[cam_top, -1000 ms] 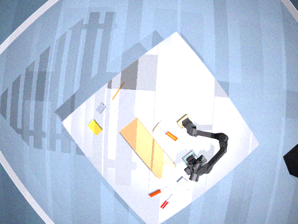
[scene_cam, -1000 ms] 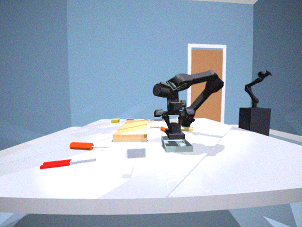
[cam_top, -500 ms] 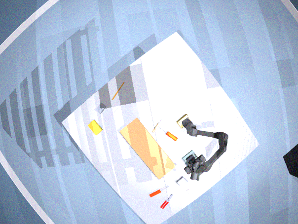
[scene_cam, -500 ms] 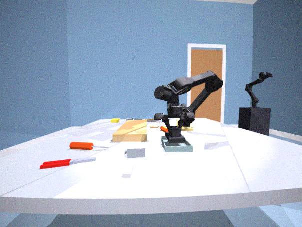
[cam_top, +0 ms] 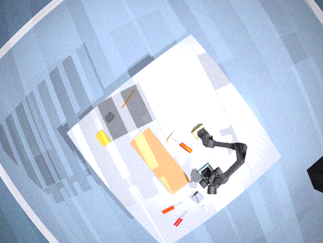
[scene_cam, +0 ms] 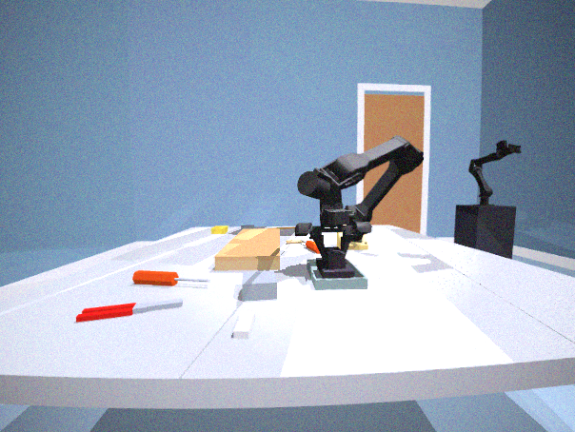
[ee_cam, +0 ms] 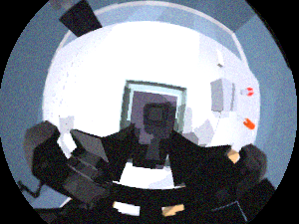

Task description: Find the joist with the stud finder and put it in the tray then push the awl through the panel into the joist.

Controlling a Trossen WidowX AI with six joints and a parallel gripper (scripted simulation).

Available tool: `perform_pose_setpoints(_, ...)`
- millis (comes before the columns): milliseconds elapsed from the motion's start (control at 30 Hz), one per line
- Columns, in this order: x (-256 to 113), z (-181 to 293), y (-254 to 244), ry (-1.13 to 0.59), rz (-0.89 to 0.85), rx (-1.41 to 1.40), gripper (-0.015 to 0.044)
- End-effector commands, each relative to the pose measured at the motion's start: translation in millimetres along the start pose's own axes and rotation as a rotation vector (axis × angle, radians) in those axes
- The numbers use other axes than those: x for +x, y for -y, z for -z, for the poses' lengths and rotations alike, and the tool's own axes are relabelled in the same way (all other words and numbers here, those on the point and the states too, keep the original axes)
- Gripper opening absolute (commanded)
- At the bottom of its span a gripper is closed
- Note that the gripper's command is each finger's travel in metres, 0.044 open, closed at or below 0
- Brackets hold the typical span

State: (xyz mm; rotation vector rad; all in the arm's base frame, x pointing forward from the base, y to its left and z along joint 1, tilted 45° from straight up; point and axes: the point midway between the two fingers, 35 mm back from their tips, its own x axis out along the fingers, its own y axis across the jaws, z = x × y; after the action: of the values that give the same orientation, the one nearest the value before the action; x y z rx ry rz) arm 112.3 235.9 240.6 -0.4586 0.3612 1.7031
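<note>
My gripper [cam_top: 207, 172] [scene_cam: 334, 261] [ee_cam: 151, 126] is shut on the black stud finder [scene_cam: 335, 272] [ee_cam: 155, 112]. The stud finder is upright inside the pale teal tray [cam_top: 201, 169] [scene_cam: 340, 284] [ee_cam: 156, 86], low between its walls; whether it touches the tray floor I cannot tell. The wooden floor panel [cam_top: 160, 160] [scene_cam: 247, 247] lies left of the tray in the top and exterior views. An orange-handled tool with a thin shaft [cam_top: 186, 147] [scene_cam: 312, 246], seemingly the awl, lies between the panel and the arm's base. The joist is hidden.
A small hammer [cam_top: 168, 138] lies by the thin-shafted tool. Another orange-handled tool [cam_top: 168, 210] [scene_cam: 154, 278], red-handled pliers [cam_top: 178, 221] [scene_cam: 107, 311], a grey block [cam_top: 196, 197] [scene_cam: 259, 291] and a white block [cam_top: 205, 207] [scene_cam: 244, 324] lie near the panel's near end. A yellow block [cam_top: 103, 138] [scene_cam: 220, 229] is farther off.
</note>
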Motion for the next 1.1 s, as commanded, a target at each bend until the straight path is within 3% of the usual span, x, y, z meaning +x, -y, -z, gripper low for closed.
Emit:
perform_pose_setpoints(0,5,1,0,0.004,0.006,0.002,0.0)
perform_pose_setpoints(100,7,1,0,0.006,0.006,0.002,0.0)
perform_pose_setpoints(500,5,1,-1,0.003,-0.001,0.001,0.0315)
perform_pose_setpoints(667,-20,-1,4,-0.025,-0.005,-0.004,0.044)
perform_pose_setpoints(900,-84,-22,0,-0.007,-0.003,0.006,0.044)
perform_pose_setpoints(1067,-70,-6,10,-0.066,0.006,0.078,0.044)
